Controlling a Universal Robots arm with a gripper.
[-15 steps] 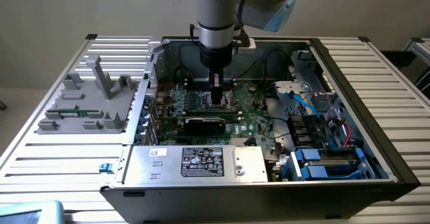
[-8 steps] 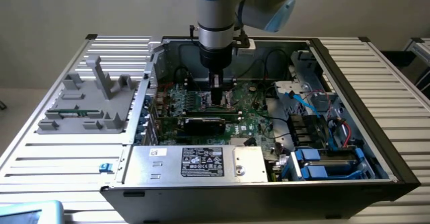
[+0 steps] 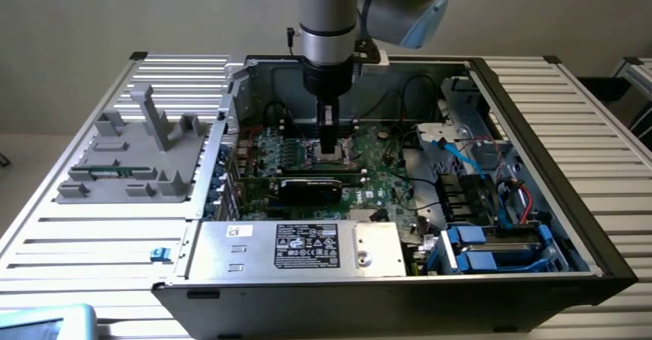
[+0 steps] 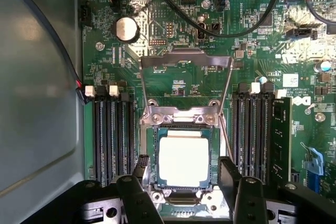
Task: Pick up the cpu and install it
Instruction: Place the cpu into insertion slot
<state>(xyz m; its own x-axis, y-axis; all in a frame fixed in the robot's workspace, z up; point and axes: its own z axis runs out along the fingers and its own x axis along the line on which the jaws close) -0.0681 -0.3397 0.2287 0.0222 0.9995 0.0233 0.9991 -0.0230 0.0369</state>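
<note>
Wrist view: fingers (image 4: 229, 174) wide apart, flanking the seated cpu (image 4: 184, 161)

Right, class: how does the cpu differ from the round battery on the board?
The cpu is square, the battery round. The cpu is the larger. The cpu lies in the socket, while the battery sits apart from it on the board. Both are flat, silvery and face up.
</note>
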